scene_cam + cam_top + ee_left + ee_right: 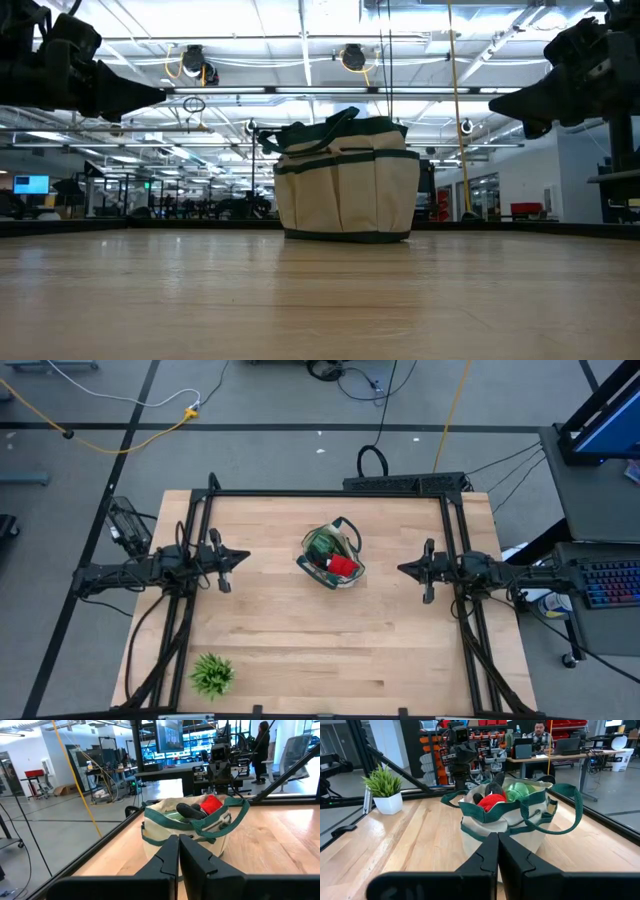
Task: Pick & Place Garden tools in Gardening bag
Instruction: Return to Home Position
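The cream gardening bag [333, 556] with dark green trim stands upright on its base in the middle of the table [300, 650]. Garden tools stick out of its open top: a red-and-black glove [492, 800], a green item [520, 790] and dark handles [190, 811]. My left gripper [243, 557] hovers shut to the left of the bag, pointing level at it. My right gripper [403, 569] hovers shut to the right of the bag, also level. Both are clear of the bag and the table. In the wrist views the shut fingers [178, 851] [497, 849] point at the bag.
A spiky green plant [212, 674] in a white pot stands near the table's near left corner, also seen as the plant [384, 787]. Bare wood lies all around the bag. A keyboard [610, 582] sits off the table's right side; people show in the room beyond.
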